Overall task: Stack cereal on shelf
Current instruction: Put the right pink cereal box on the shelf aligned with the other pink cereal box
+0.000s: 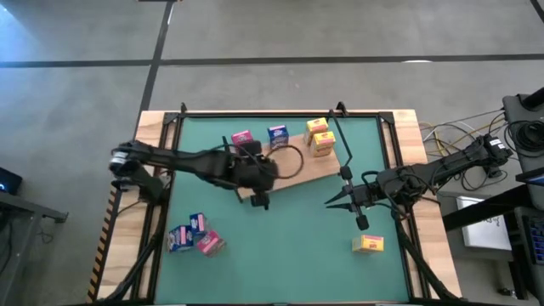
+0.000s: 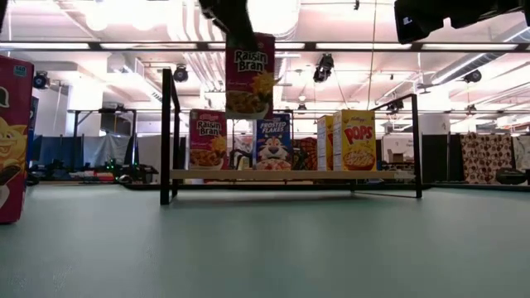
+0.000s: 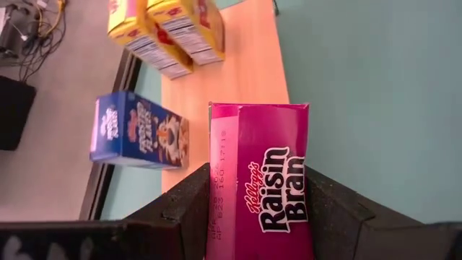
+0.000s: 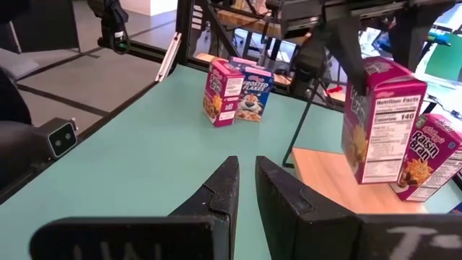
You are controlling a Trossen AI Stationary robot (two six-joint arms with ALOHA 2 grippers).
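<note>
The shelf [image 1: 316,167] lies slantwise at the far middle of the green mat. On it stand a pink cereal box [image 1: 242,138], a blue one [image 1: 277,134] and two yellow ones [image 1: 320,136]. My left gripper [image 1: 255,180] is over the shelf's near-left end, shut on another pink cereal box [image 2: 251,74], which hangs well above the board [image 2: 290,175]. My right gripper [image 1: 328,202] waits shut to the right of the shelf, above the mat, touching nothing. More boxes rest on the mat, near left [image 1: 191,234] and near right [image 1: 367,245]. My left gripper pinches the pink box [image 3: 263,188] between its two fingers [image 3: 186,209], one on each of two opposite sides, with the top end toward the wrist camera. The fingers come slanting down from the table's left onto the box's upper end [image 2: 244,40]. The box hangs upright, clear of the shelf.
Black wire frames stand at the shelf's ends [image 2: 166,132] [image 2: 414,141]. A black rail frame [image 1: 280,113] borders the mat. Open green mat [image 1: 289,246] lies between the two near groups of boxes. Cables lie off the table at the right [image 1: 450,136].
</note>
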